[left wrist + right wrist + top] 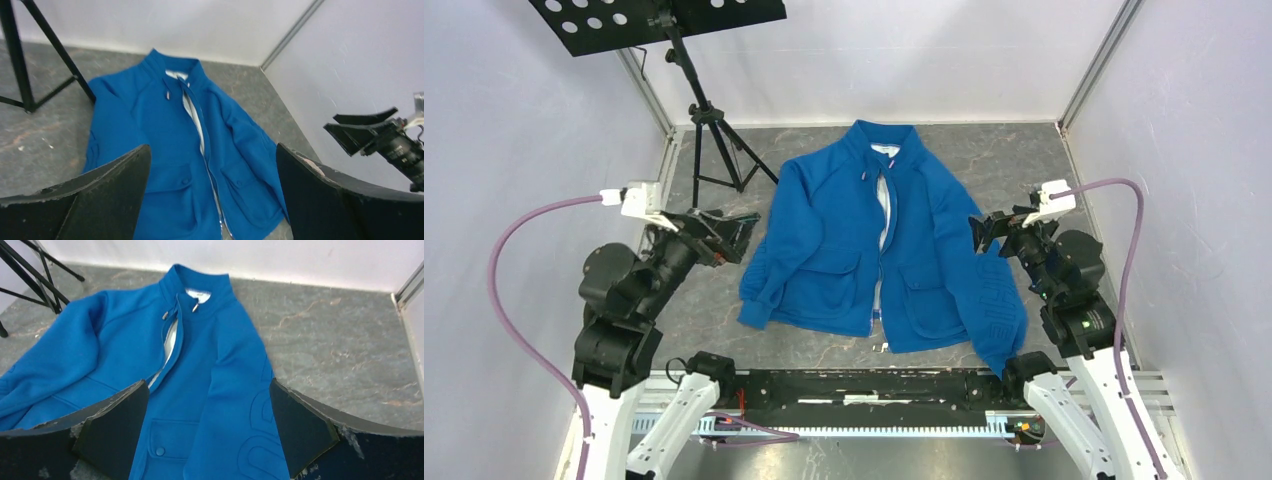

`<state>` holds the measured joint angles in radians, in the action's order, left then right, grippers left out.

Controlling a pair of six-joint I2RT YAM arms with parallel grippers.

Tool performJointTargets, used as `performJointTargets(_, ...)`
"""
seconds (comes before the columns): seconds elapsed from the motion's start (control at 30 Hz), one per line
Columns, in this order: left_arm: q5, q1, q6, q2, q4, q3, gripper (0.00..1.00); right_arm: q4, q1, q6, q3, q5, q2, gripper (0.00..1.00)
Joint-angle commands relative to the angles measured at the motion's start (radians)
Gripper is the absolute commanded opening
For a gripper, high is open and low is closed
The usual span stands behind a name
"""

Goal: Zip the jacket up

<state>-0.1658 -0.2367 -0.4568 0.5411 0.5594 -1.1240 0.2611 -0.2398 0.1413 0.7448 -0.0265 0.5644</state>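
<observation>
We're looking at a grey, marbled tabletop (1014,160) boxed in by white walls (894,60), with a black tripod (709,130) standing in the far corner, beyond the left claw.

The jacket (834,250) is spread flat, front up, right between the two claws, its collar (886,135) pointing away from them and its hem towards the arm bases. The front is unzipped: the two edges stand apart and we see a strip of white lining (884,215) running down the middle.

Over to the left claw (746,235): it hangs above bare tabletop, off the jacket's sleeve on that side, jaws spread as wide as they go and nothing between them. From its own camera, the left claw (211,150) frames the jacket (165,125) in the gap between its fingers (115,175), the fabric lying ahead of and below them, with no contact that we can see.

Now the right claw (977,235): wide open too, and gripping nothing. From above it sits over the outer edge of the nearer sleeve (994,290), the one with the raised pattern. In its wrist view, the right claw (208,385) looks down on that sleeve (255,440) and a buttoned pocket (167,440), and the lining (170,342) peeks out just ahead and to the left. Its fingers (300,425) hover clear of the cloth.
</observation>
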Motion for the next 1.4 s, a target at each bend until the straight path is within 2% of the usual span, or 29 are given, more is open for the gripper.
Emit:
performJointTargets(0.0,-0.167,0.004,-0.064,0.057,0.038,0.027,1.0,0.0,0.004,0.037,-0.037,-0.071,0.035,0.97)
performJointTargets(0.1,-0.248,0.004,-0.087,0.092,0.039,0.072,1.0,-0.045,-0.01,0.091,-0.084,-0.165,0.072,0.97)
performJointTargets(0.17,-0.3,0.004,-0.106,0.117,0.039,0.109,0.99,-0.023,-0.038,0.101,-0.075,-0.268,0.152,0.97)
performJointTargets(0.23,-0.345,0.004,-0.124,0.141,0.027,0.156,0.98,0.008,-0.125,0.12,-0.068,-0.288,0.236,0.97)
performJointTargets(0.4,-0.445,-0.058,-0.226,0.189,-0.11,0.328,0.95,-0.22,-0.362,0.275,-0.242,-0.304,0.278,0.98)
performJointTargets(0.47,-0.402,-0.141,-0.288,0.191,-0.196,0.404,0.93,-0.253,-0.448,0.292,-0.281,-0.276,0.316,0.98)
performJointTargets(0.57,-0.286,-0.313,-0.368,0.219,-0.343,0.509,0.89,-0.218,-0.532,0.246,-0.3,-0.201,0.35,0.9)
performJointTargets(0.67,-0.176,-0.474,-0.428,0.312,-0.492,0.577,0.87,-0.12,-0.544,0.194,-0.307,-0.085,0.317,0.88)
performJointTargets(0.77,-0.078,-0.589,-0.42,0.452,-0.544,0.552,0.79,-0.078,-0.544,0.216,-0.334,0.007,0.247,0.89)
performJointTargets(0.83,-0.045,-0.629,-0.407,0.547,-0.554,0.512,0.71,-0.094,-0.544,0.251,-0.367,0.018,0.201,0.87)
performJointTargets(0.93,-0.033,-0.665,-0.423,0.668,-0.634,0.483,0.6,-0.13,-0.544,0.29,-0.422,0.011,0.15,0.78)
performJointTargets(1.13,0.015,-0.72,-0.425,0.845,-0.694,0.419,0.45,-0.195,-0.544,0.308,-0.475,-0.056,0.166,0.47)
performJointTargets(1.2,0.042,-0.73,-0.42,0.889,-0.694,0.398,0.4,-0.208,-0.544,0.305,-0.481,-0.074,0.187,0.42)
performJointTargets(1.37,0.146,-0.736,-0.407,0.933,-0.656,0.374,0.38,-0.248,-0.544,0.304,-0.498,-0.106,0.225,0.4)
